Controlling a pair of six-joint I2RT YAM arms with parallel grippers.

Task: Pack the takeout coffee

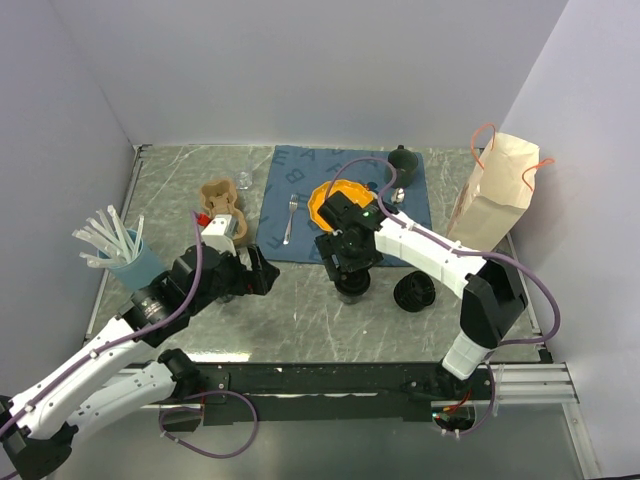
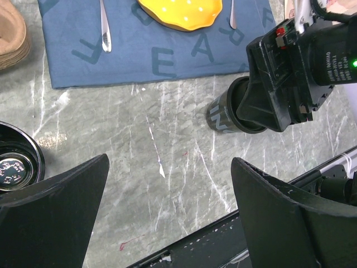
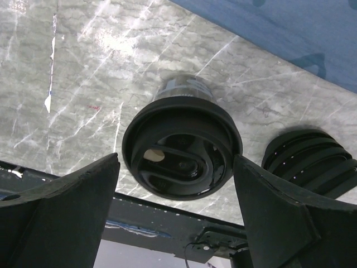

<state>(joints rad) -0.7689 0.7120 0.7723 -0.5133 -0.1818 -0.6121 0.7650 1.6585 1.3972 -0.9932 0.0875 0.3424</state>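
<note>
Coffee cup [image 3: 181, 146] lidded, under right gripper [image 3: 177, 184]; stack of lids beside.

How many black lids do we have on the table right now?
Several. One lid already sits on the takeout cup, between the right gripper's open fingers. A stack of spare lids lies just right of it on the marble. Others could be hidden behind the arms.

Grey marbled counter [image 1: 300, 310] with white veins; blue placemat [image 1: 300, 200] at upper centre, darker letters printed on it. Orange-yellow plate [image 2: 181, 12] — pale dots. Black cup [image 3: 181, 148], stack of black lids; light blue cup [image 1: 140, 265] at left.
</note>
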